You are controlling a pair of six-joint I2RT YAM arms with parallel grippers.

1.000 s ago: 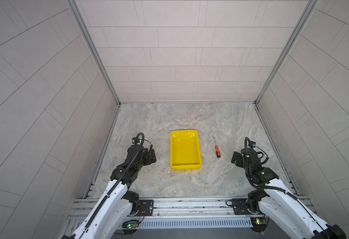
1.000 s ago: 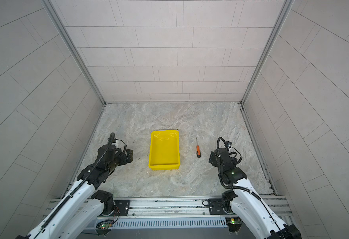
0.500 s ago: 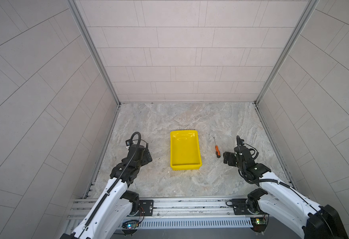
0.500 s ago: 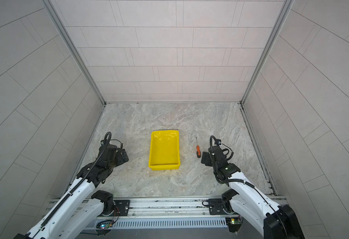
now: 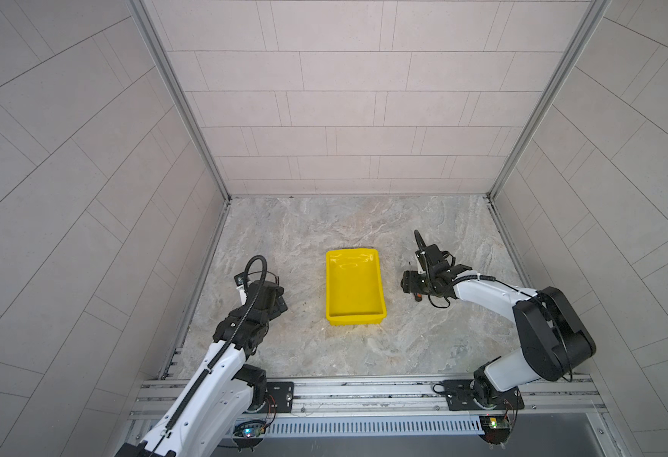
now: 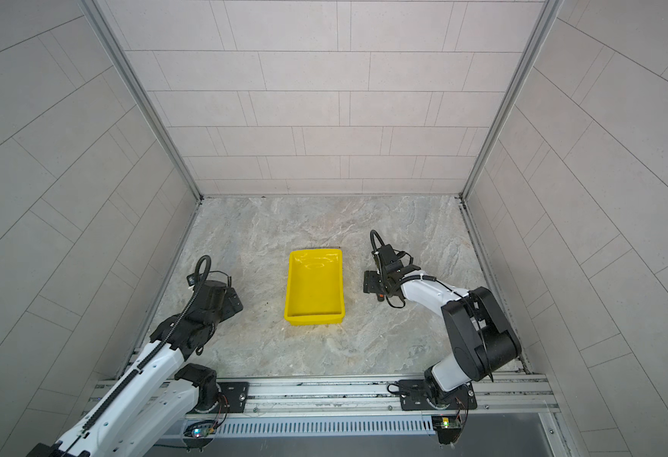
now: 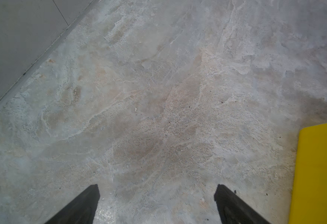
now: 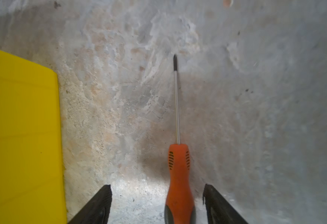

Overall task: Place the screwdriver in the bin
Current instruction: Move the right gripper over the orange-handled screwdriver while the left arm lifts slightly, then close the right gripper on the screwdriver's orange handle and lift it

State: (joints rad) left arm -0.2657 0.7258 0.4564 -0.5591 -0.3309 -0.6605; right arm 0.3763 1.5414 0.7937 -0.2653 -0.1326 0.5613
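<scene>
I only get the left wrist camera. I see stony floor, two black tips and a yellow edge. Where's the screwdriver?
Observer: The screwdriver lies flat on the floor, on the other side of the bin, under the right arm.
Operator: Is that arm grabbing it?
Observer: No. The right gripper is open, its fingers on either side of the orange handle with a gap on both sides.
Operator: Is anything inside the yellow bin?
Observer: Nothing. In both top views it is empty.
</scene>
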